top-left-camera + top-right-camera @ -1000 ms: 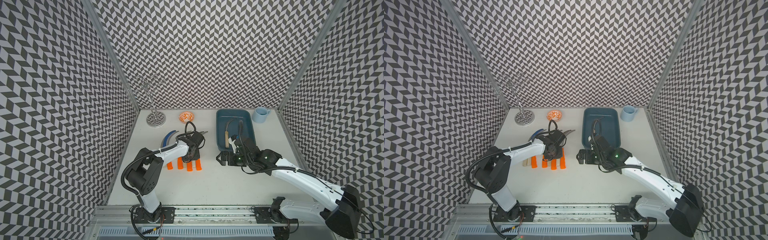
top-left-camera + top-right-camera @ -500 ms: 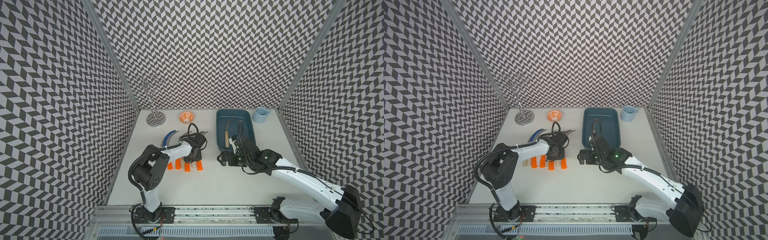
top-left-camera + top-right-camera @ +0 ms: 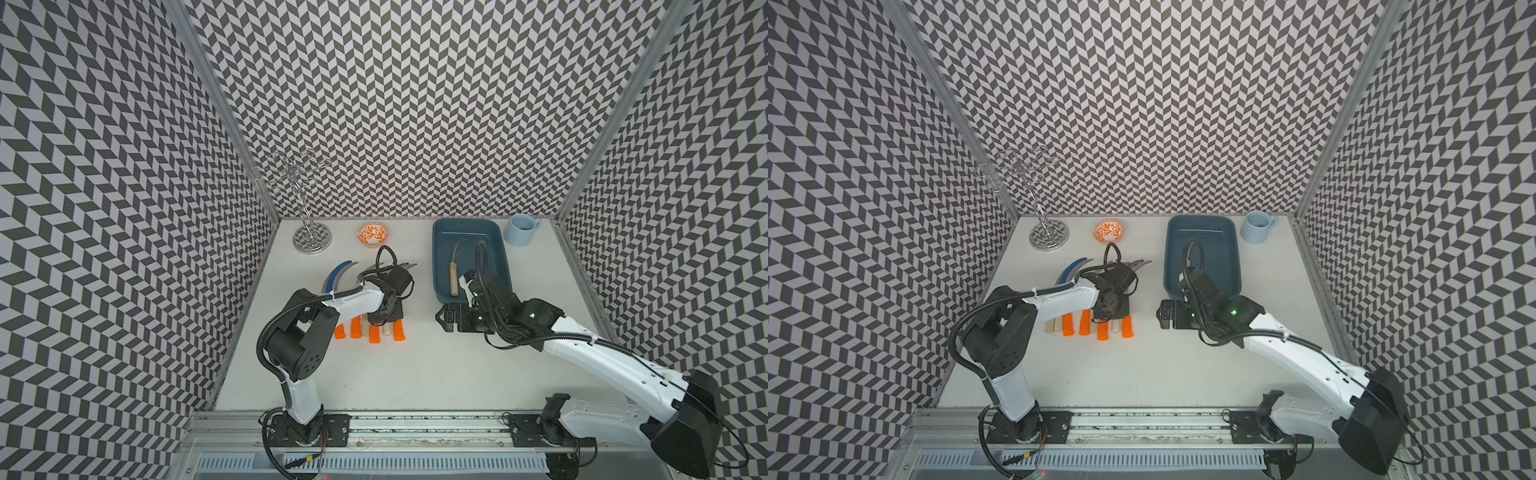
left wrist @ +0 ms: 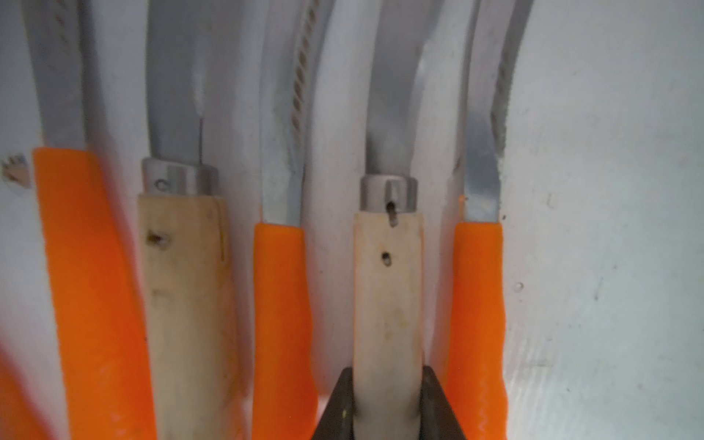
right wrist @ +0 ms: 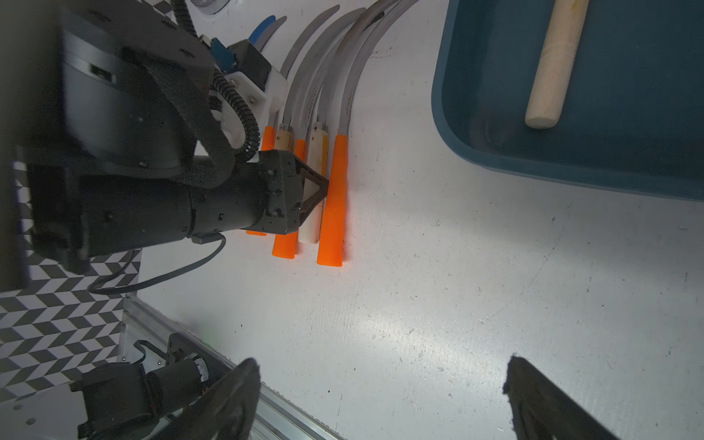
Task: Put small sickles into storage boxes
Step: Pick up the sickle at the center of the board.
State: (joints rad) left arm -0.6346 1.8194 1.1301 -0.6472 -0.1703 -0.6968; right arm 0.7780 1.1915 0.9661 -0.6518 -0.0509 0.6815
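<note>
Wood-handled sickle lies in the row of sickles on the table, second from the end nearest the tray, with an orange handle on one side and another orange handle on the other. Your left gripper is clamped on that pale handle, toward its butt end, one finger pressed against each side. Lifted or flat on the table, cannot tell. Blades in the row curve away toward the back wall. A blue blade sits at the row's far left end.

Tray sits right of the row, toward the back of the table, apart from it. One stored sickle with a wooden handle lies inside along its left wall.

Your right gripper is spread wide and holds nothing, over bare table just in front of the tray's near left corner. Mug stands just beside the tray's back right corner. Patterned bowl and wire stand are along the back edge.
</note>
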